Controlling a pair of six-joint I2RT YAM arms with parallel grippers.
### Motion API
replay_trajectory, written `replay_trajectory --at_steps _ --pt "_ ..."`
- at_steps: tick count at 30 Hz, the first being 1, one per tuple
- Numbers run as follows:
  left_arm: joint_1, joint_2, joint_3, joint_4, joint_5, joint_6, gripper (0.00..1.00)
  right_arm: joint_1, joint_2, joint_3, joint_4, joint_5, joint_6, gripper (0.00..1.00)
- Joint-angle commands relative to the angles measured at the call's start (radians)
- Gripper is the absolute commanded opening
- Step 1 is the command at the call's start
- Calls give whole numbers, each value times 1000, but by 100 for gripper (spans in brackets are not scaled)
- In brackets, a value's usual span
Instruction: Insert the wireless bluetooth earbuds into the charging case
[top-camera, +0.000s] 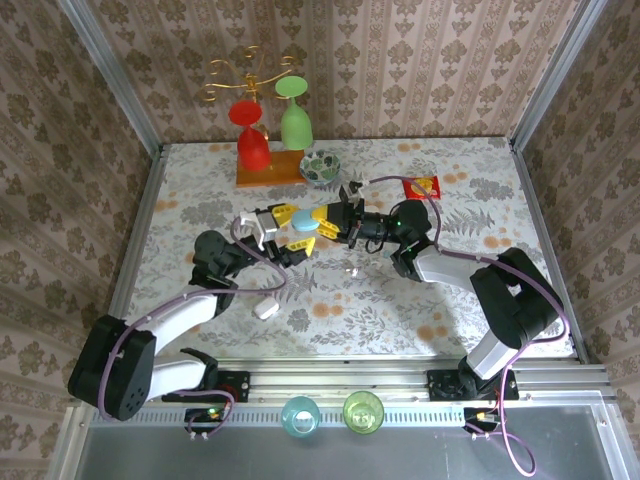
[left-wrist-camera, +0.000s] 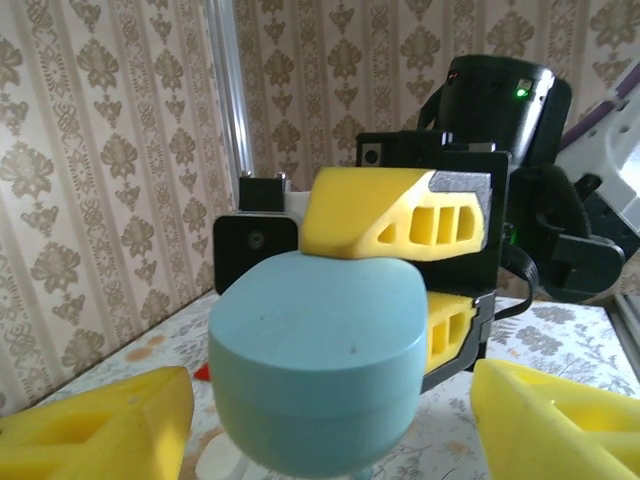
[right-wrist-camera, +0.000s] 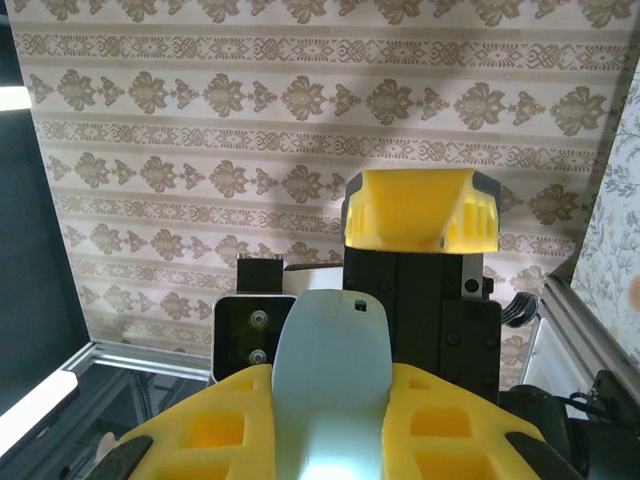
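1. Blue, pale and pebble-shaped, the charging case (top-camera: 305, 224) is hanging above the middle of the worktop (top-camera: 443, 305), between the 2 arms.
2. The right fingers (top-camera: 327, 218) are clamping it. In the right wrist view the case is sitting squeezed between 2 yellow pads (right-wrist-camera: 215, 435).
3. The left fingers (top-camera: 283, 212) are standing apart, 1 on each side of the case. In the left wrist view they are flanking it from the bottom corners without touching it.
4. A tiny whitish piece (top-camera: 352, 269) is lying on the worktop just nearside of the right fingers. It is looking like an earbud, though it is too small to tell.
5. A white pebble-shaped case (top-camera: 266, 308) is lying on the worktop beside the left arm, well apart from the blue one.
6. A red glass (top-camera: 252, 140) and a green glass (top-camera: 295, 120) are sitting at a gold stand (top-camera: 235, 75) by the far edge, with a patterned bowl (top-camera: 320, 167) just beside them.
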Motion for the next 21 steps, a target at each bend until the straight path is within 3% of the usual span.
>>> replay_trajectory --at_steps 1,8,15,21 --pt "6 -1 21 120 57 -70 69 11 -18 -7 67 29 10 6" --pt "6 -2 27 144 91 -98 57 17 -20 -4 67 30 13 6" --pt "6 8 27 146 106 -86 62 21 -24 10 67 29 25 6" --pt "7 16 34 146 115 -82 54 21 -23 14 67 28 31 6"
